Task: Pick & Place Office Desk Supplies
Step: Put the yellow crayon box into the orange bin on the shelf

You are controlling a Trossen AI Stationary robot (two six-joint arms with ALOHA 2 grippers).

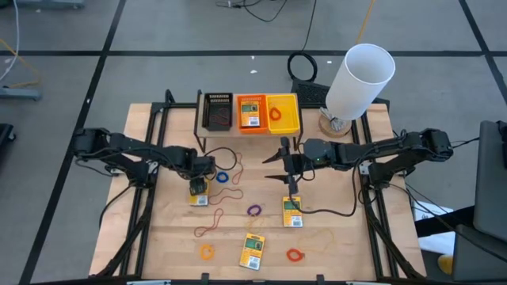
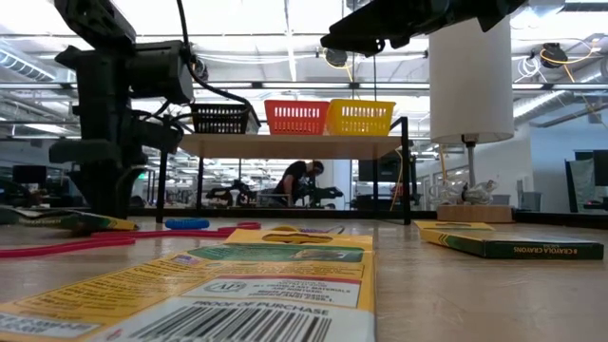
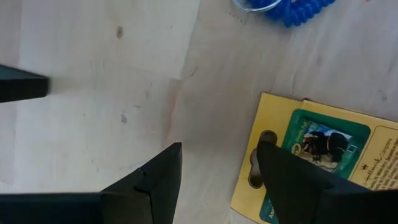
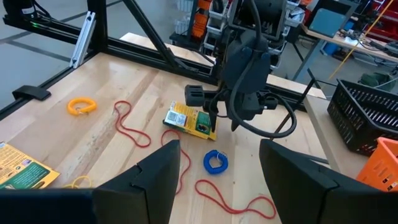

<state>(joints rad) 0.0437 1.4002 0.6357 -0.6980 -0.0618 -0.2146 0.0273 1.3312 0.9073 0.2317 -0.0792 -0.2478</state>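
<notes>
A pale wooden table [image 1: 333,253] stands on a grey floor with taped lines and loose cables; the low view looks past it into a bright workshop where a person [image 2: 296,180] bends over a bench.

On the left, the left gripper [image 1: 198,184] reaches down to the table, fingers apart, one finger [image 3: 298,180] over the edge of a yellow pack [image 1: 198,194], the other on bare wood. A blue loop [image 1: 223,177] lies just beside it. A red loop [image 1: 212,227], an orange loop [image 1: 207,252] and a purple loop [image 1: 253,210] are scattered toward the middle, near a second pack [image 1: 253,251].

At the back, a raised shelf [image 2: 285,144] carries a black bin [image 1: 217,111], an orange bin [image 1: 250,113] holding a pack, and a yellow bin [image 1: 283,112].

The right gripper [image 1: 292,184] hangs above the table with its fingers spread, empty, near a third pack [image 1: 292,211]. A white cylinder [image 1: 360,79] stands at the right rear.

The nearest pack's print in the low view is readable.
</notes>
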